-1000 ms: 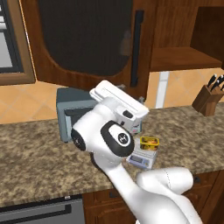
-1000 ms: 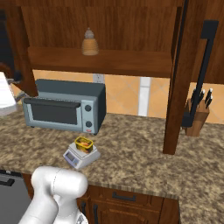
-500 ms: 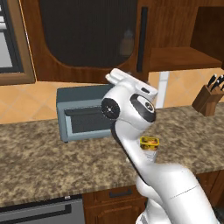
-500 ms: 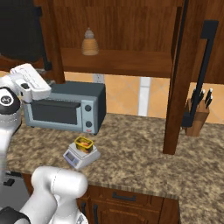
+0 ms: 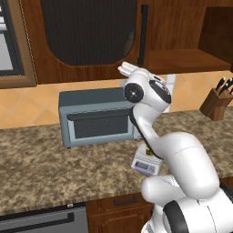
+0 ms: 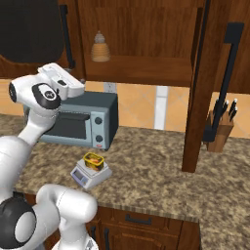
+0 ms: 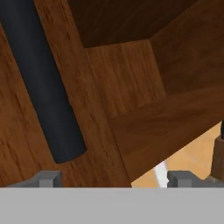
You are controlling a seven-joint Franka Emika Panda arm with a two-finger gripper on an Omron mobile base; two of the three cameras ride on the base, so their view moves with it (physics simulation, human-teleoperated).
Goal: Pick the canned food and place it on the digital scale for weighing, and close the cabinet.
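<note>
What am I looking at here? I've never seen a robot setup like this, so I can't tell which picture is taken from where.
This is a rendered kitchen with a white robot arm on a driving base. Two pictures come from cameras on the base, behind the arm to its left and right. The third comes from a camera on the hand.

On the counter sit a toaster oven, a knife block and the digital scale, with the canned food already on it.

The gripper is open and holds nothing. It is raised close to the cabinet, beside a door's black handle. The right door stands open.
</note>
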